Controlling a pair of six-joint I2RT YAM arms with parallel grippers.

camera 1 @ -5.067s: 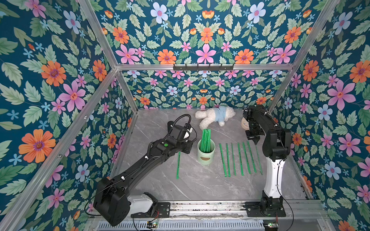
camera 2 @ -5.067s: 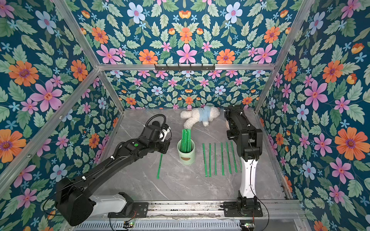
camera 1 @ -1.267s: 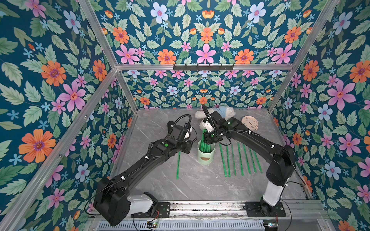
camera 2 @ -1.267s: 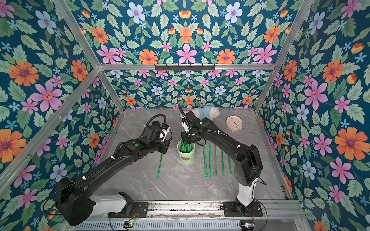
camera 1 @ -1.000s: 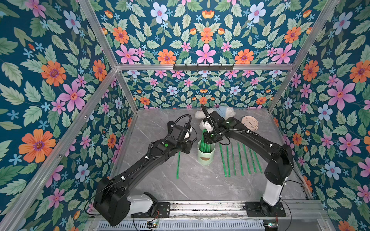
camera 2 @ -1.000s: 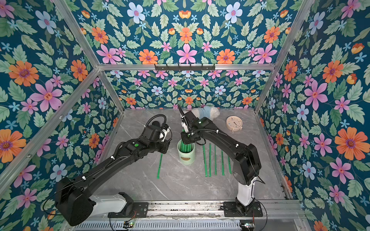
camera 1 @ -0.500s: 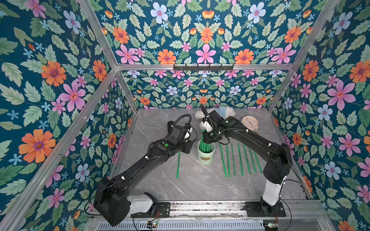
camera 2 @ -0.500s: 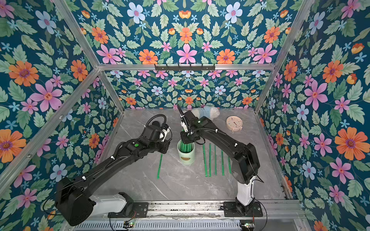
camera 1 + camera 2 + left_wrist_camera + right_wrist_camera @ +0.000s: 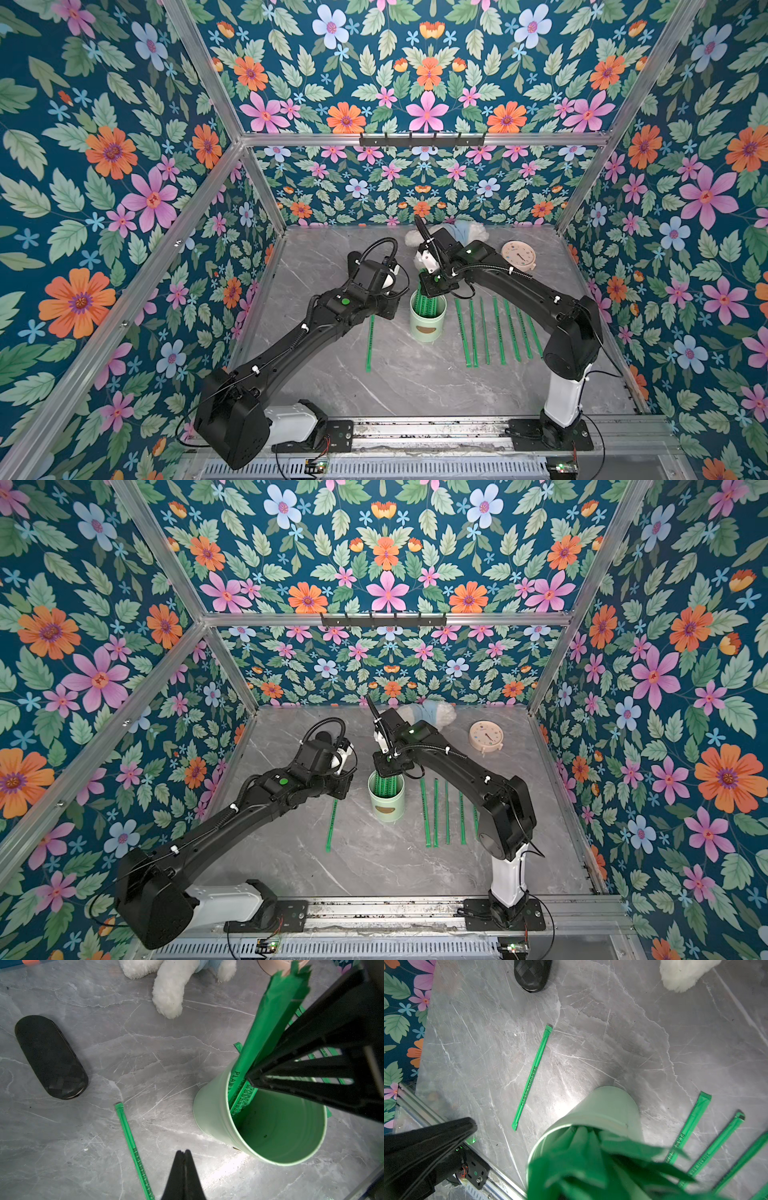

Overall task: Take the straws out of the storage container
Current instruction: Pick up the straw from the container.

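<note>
While the left pincer [image 9: 183,1153] hangs pressed together and empty, the right pincer [image 9: 433,287] sits among thin, bright-green printed straws [image 9: 428,303] standing in the pale mint-green cylindrical storage container [image 9: 428,330] — whether it pinches one, I cannot tell. They look light, flimsy and slippery, so grip near the tops.

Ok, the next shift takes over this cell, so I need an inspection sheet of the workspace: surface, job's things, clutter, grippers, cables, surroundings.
Surface: grey marbled tabletop, scuffed, no spills seen.
Job's things: storage container upright, straws standing in it; row of straws lying on the right arm's side; lone straw on the left arm's side.
Clutter: plush toy, beige clock, black case.
Grippers: left gripper, jaws shut, empty, beside the container; right gripper at the standing straws, grip unclear.
Cables: wrist cables looped, no snag seen.
Surroundings: floral walls, aluminium frame.
</note>
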